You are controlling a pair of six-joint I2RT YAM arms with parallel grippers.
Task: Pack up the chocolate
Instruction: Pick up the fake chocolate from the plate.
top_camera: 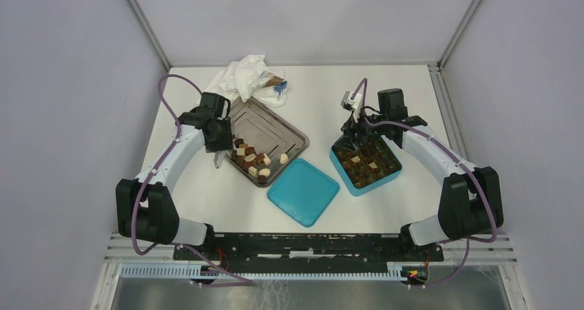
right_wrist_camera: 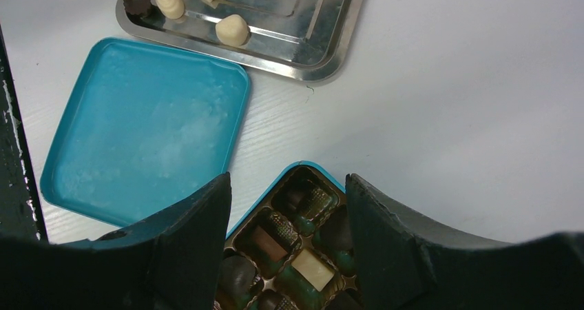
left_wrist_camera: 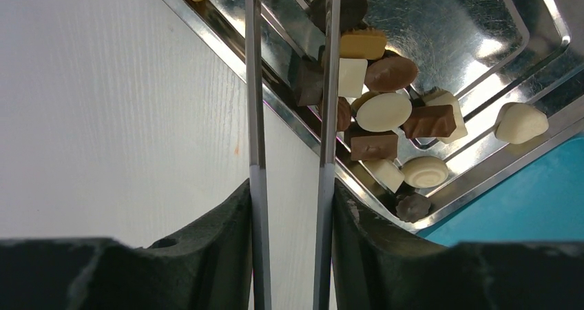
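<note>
Table (top_camera: 386, 96): white, walled on three sides, arm bases at the near edge.
Tray (top_camera: 275, 127): metal, left of centre, set at an angle. Its far half is bare steel.
Chocolate (left_wrist_camera: 383, 111): most of the loose pieces are piled along the tray's near-left rim. They are dark brown, mid-brown and cream-white, and several touch or overlap.
Stray piece (left_wrist_camera: 521, 122): cream-white, in the tray but apart from the pile, near the rim that faces the lid.
Box (top_camera: 379, 185): teal, right of centre, turned diagonally. Its dark insert is divided into compartments.
Packed pieces (right_wrist_camera: 310, 269): chocolates sit one to a compartment. Most are dark, some have ridged tops, and one is a cream square.
Lid (top_camera: 303, 191): teal, flat on the table between tray and box. It is just beside the tray's near corner; I cannot tell whether the two touch.
Left gripper (left_wrist_camera: 290, 21): hangs over the tray's left rim at the far end of the pile. Its thin metal fingers (left_wrist_camera: 255, 117) are parallel with a narrow gap. Table, rim and a dark piece show through the gap, and nothing looks pinched. The tips run out of the wrist view.
Right gripper (right_wrist_camera: 287, 182): hangs above the box's far corner. The jaws are spread wide with nothing between them.
Cloth (top_camera: 242, 76): white, crumpled, at the tray's far corner.
Packet (top_camera: 277, 84): small, brown and blue, lying against the cloth.
</note>
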